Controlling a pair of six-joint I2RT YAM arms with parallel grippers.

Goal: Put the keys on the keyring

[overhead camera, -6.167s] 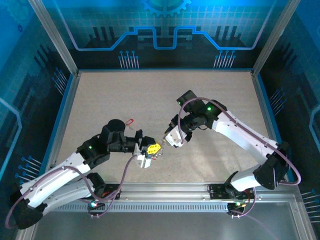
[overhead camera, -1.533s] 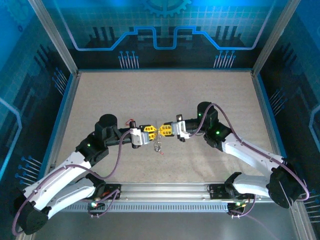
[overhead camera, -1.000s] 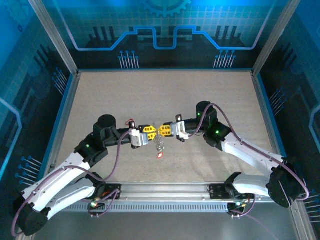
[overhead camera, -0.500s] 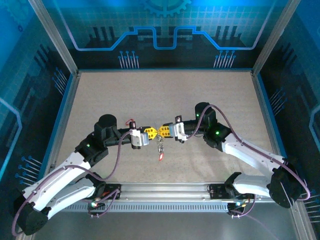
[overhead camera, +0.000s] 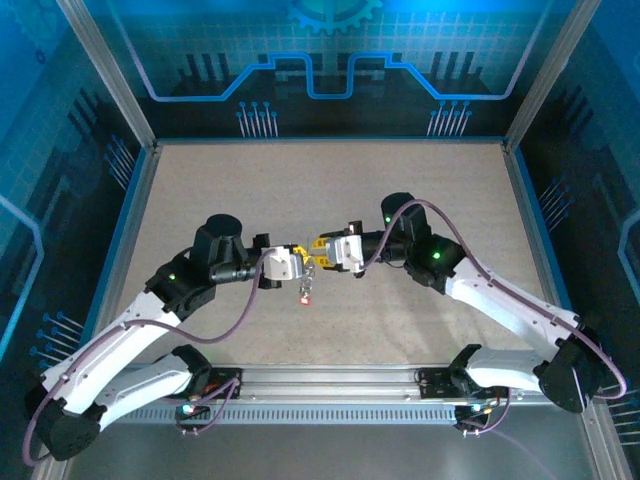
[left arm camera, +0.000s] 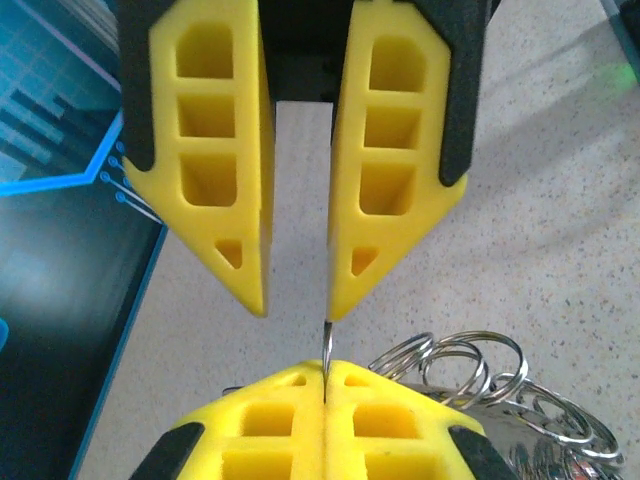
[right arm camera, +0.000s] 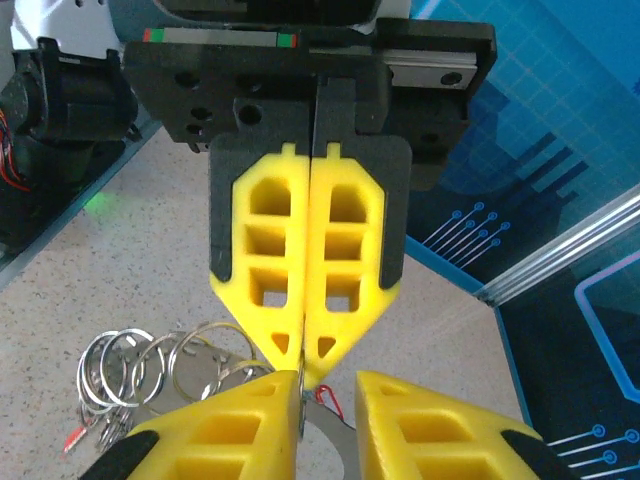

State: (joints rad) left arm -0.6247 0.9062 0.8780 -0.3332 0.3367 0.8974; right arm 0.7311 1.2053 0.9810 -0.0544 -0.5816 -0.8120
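My left gripper (overhead camera: 297, 262) (left arm camera: 326, 368) is shut on the thin metal edge of the keyring (left arm camera: 327, 340), which stands edge-on between its yellow fingers. My right gripper (overhead camera: 316, 248) (right arm camera: 330, 385) faces it tip to tip, jaws slightly open. The ring wire (right arm camera: 300, 395) rests against the inner face of one right finger. A cluster of linked silver rings (left arm camera: 470, 365) (right arm camera: 150, 370) hangs beside the grip. Below the fingertips dangle the keys (overhead camera: 306, 290), one with a small red head (right arm camera: 75, 437). A small red piece (right arm camera: 335, 400) shows between the right fingers.
The speckled beige table (overhead camera: 330, 190) is walled by a blue rim and metal posts (overhead camera: 110, 70). Both arms meet near the table's middle, with bare surface behind and to the right (overhead camera: 460, 200).
The right jaws have parted while the left jaws closed on the ring. Both grippers shifted slightly back and left, and the dangling keys moved with them.
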